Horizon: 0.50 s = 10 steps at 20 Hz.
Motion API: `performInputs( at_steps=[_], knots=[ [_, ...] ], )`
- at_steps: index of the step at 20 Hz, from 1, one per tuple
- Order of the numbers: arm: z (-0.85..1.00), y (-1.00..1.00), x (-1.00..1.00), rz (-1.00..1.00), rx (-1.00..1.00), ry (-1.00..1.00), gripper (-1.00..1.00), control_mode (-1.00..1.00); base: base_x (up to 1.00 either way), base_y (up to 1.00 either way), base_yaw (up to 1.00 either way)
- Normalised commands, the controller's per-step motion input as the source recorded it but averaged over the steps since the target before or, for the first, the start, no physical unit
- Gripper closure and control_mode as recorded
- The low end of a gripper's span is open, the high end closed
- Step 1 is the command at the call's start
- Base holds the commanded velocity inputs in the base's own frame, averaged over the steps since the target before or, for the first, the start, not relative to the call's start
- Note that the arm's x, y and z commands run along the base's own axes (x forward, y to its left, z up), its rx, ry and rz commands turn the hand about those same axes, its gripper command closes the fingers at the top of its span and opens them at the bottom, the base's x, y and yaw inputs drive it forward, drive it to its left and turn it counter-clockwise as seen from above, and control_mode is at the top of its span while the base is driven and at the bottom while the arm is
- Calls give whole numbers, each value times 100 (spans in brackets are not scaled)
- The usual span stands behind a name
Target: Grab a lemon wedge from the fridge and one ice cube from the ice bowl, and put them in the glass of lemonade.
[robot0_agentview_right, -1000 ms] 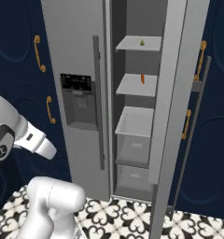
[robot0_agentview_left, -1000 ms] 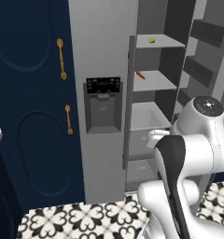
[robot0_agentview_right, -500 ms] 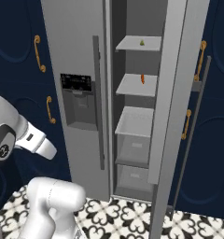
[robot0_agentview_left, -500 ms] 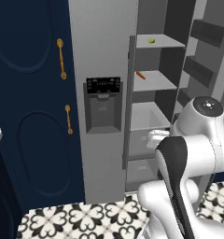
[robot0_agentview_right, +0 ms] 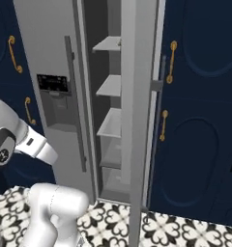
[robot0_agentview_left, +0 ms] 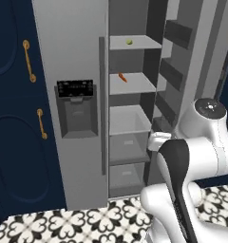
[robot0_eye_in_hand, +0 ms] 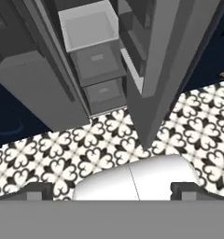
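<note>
With the fridge point(robot0_agentview_left: 87, 57) door swung open, the lemon wedge point(robot0_agentview_left: 129, 42) sits on its top shelf, above the carrot point(robot0_agentview_left: 122, 77). The gripper point(robot0_eye_in_hand: 112, 190) hangs low with its jaws spread, empty; I'd say it must rise and reach in.

Fridge point(robot0_agentview_left: 82, 57) right door open; top shelf point(robot0_agentview_left: 135, 43) carries lemon wedge point(robot0_agentview_left: 129, 42), second shelf point(robot0_agentview_left: 132, 85) a carrot point(robot0_agentview_left: 122, 77).
</note>
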Motion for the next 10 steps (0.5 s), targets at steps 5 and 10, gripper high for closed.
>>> performInputs(
  at_steps=[5, 10],
  knots=[
    [0, 0, 0, 0, 0, 0, -100, 100, 35, -5, 0],
    [0, 0, 0, 0, 0, 0, -100, 100, 50, 10, 0]
  ],
)
